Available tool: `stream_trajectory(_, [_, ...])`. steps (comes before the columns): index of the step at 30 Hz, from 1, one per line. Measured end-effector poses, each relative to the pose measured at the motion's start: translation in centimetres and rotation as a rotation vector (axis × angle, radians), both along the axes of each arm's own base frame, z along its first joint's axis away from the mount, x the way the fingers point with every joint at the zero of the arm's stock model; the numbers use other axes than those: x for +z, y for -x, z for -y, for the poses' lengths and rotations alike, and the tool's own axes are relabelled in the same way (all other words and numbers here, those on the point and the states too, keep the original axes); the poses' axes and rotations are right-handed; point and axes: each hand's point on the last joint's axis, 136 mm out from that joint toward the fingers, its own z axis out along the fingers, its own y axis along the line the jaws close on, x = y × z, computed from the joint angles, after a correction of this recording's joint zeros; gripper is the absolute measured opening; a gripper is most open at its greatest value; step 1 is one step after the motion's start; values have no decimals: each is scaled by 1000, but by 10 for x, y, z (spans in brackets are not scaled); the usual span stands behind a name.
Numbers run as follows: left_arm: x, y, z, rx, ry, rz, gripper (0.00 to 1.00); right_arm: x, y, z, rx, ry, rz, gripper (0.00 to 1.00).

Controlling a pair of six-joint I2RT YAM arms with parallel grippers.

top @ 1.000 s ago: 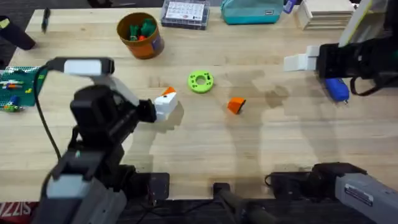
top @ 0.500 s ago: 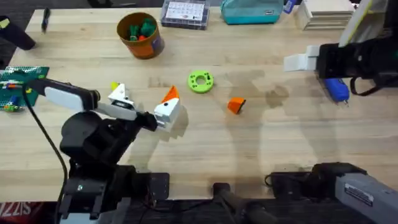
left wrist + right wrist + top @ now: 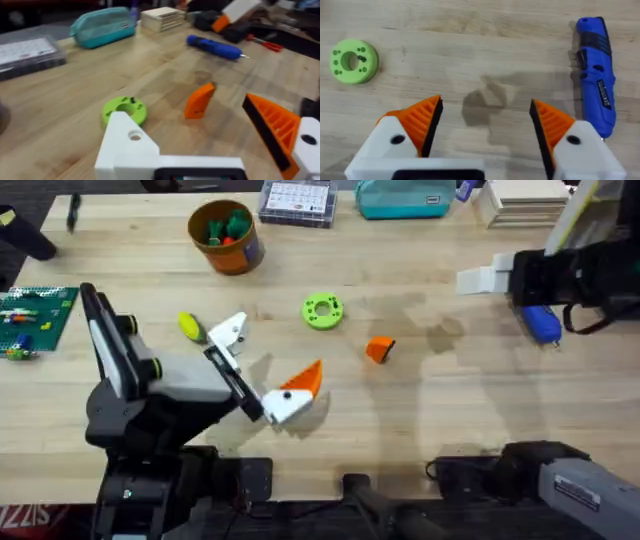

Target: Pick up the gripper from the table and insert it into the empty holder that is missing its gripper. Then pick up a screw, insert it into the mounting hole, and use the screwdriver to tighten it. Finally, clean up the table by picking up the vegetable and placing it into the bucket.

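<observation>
One loose gripper [image 3: 380, 349] lies on the table [image 3: 450, 420] between the arms, ahead and right of the left gripper [image 3: 262, 366], whose released fingers include the bare holder [image 3: 229, 333]; the right gripper [image 3: 485, 127], also released, sits farther away

From my remote station, the desk [image 3: 420, 400] looked like pale wood planks, matt, with visible grain and seams. The loose gripper [image 3: 199, 100] appeared as matt orange plastic. My left end effector [image 3: 262, 366] had white, smooth plastic mounts, one bare holder [image 3: 128, 145] and one orange pad [image 3: 270, 126] with a ribbed face. The right end effector [image 3: 485, 126] carried two ribbed orange pads on white plastic. The screwdriver [image 3: 594, 75] was blue plastic, slightly glossy, with a thin metal tip in the left wrist view. The green ring disc [image 3: 353, 60] looked matt plastic. The bucket [image 3: 226, 236] seemed smooth orange plastic.
</observation>
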Motion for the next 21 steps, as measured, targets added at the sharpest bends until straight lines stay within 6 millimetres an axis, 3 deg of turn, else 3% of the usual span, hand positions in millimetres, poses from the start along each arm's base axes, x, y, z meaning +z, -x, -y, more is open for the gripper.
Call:
stream_trajectory(7, [-1, 18, 13, -138, 5, 31, 995, 0, 0, 0, 0, 0, 0, 994])
stream_trajectory(21, [-1, 24, 17, -180, 6, 35, 995, 0, 0, 0, 0, 0, 0, 994])
